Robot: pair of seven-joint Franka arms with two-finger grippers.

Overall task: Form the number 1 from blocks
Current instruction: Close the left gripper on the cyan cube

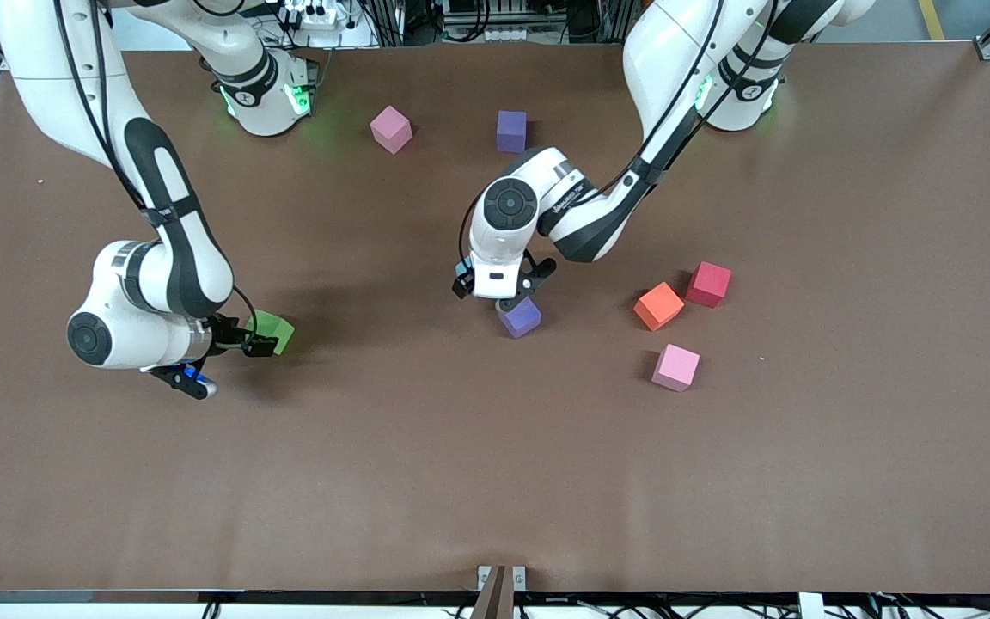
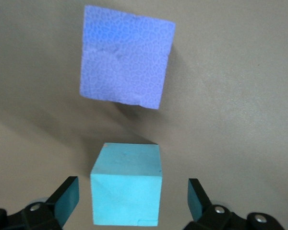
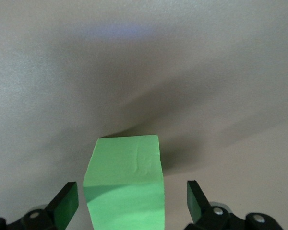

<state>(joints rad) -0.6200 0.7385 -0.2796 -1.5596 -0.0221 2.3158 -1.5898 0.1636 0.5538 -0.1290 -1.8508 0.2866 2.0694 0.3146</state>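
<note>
Your left gripper (image 2: 132, 201) spread around light blue block (image 2: 127, 189) beside purple block (image 1: 520, 316), mid-tabletop, likely starting the column; right gripper (image 3: 132, 203) spread around green block (image 3: 125, 187), toward right arm's end.

Light blue block (image 2: 127, 184) mostly hidden under left gripper (image 1: 508, 301) in front view

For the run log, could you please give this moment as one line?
left gripper: open around light blue block, beside purple block | right gripper: open around green block
</note>
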